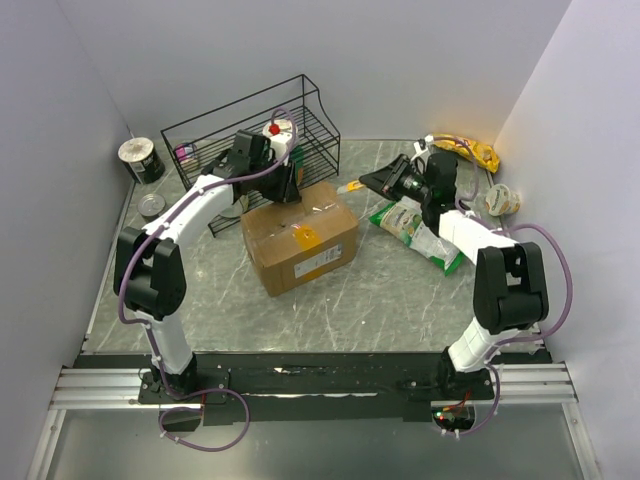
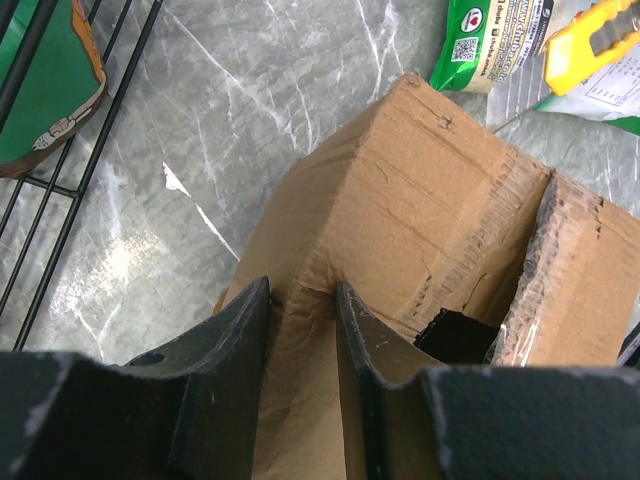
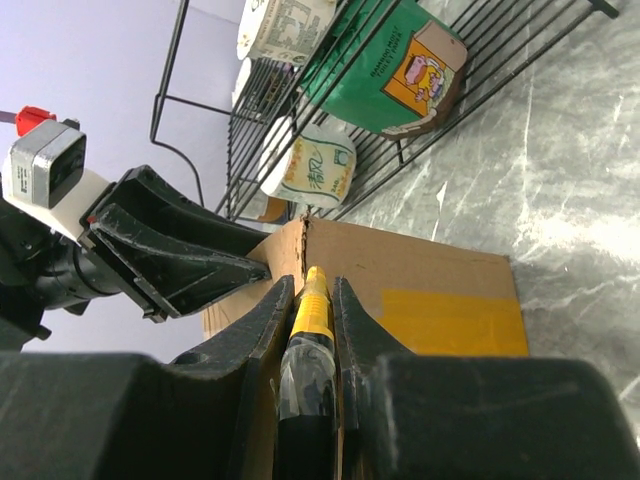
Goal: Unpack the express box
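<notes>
The express box (image 1: 300, 240) is a brown carton with a yellow-orange label (image 1: 307, 236), lying mid-table. My left gripper (image 1: 284, 187) is at the box's back edge. In the left wrist view its jaws (image 2: 300, 295) are closed on a raised cardboard flap of the box (image 2: 420, 200), and a dark gap shows inside. My right gripper (image 1: 375, 182) is shut on a yellow utility knife (image 3: 312, 310), held by the box's right back corner (image 3: 420, 275). The knife tip points at the torn edge beside the left gripper (image 3: 250, 265).
A black wire rack (image 1: 250, 130) with cups and a green package (image 3: 400, 70) stands behind the box. A green snack bag (image 1: 415, 225), a yellow bag (image 1: 470, 150) and a cup (image 1: 500, 200) lie at the right. Two cans (image 1: 142, 160) are at the far left.
</notes>
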